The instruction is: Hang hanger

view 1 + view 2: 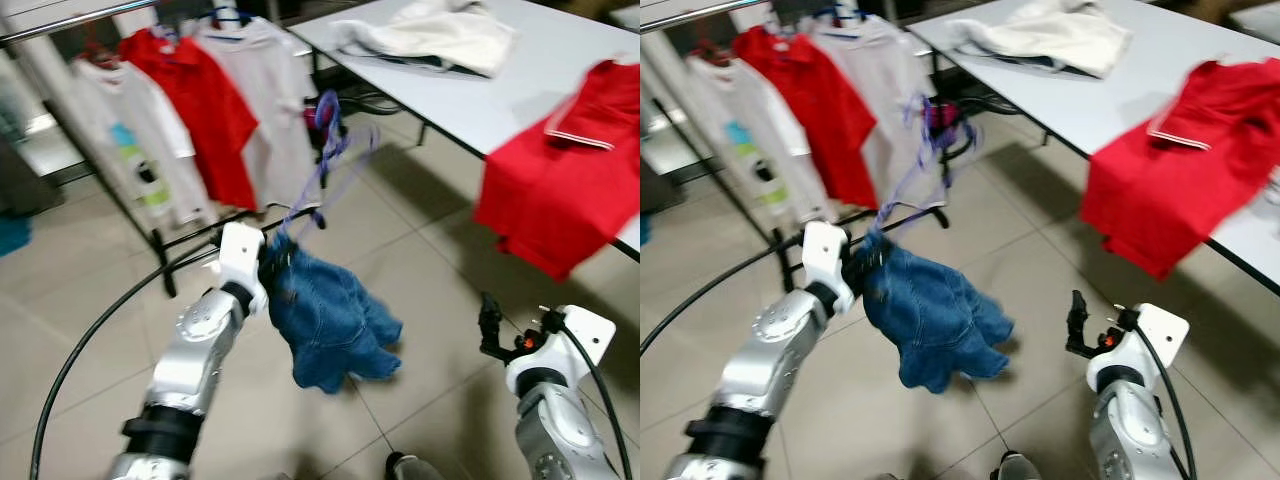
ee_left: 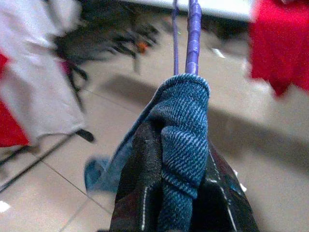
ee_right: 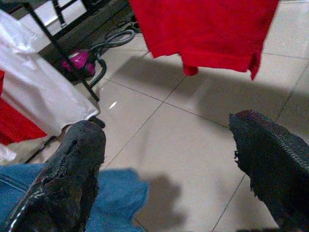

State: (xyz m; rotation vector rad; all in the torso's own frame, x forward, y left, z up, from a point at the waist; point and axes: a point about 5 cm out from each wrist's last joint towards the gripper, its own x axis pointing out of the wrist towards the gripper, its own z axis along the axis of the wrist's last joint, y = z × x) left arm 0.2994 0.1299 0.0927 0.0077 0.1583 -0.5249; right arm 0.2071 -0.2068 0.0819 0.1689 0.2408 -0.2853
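Left pincer (image 1: 272,262) grips denim (image 1: 330,320) on purple hanger (image 1: 325,150); rack (image 1: 60,22) ahead.

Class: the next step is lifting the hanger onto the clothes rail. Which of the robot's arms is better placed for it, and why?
Left. The left gripper is shut on the denim garment draped on the purple hanger, nearest the clothes rail. The right gripper is open, low and holds nothing.

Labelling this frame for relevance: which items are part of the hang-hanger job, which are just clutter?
Job:
- purple hanger
- blue denim garment on it
- left end effector, shut on the garment at the hanger
- clothes rack with shirts already hanging

Lying about:
- red shirt draped over the table edge
- white garment on the table
- right end effector, open, idle
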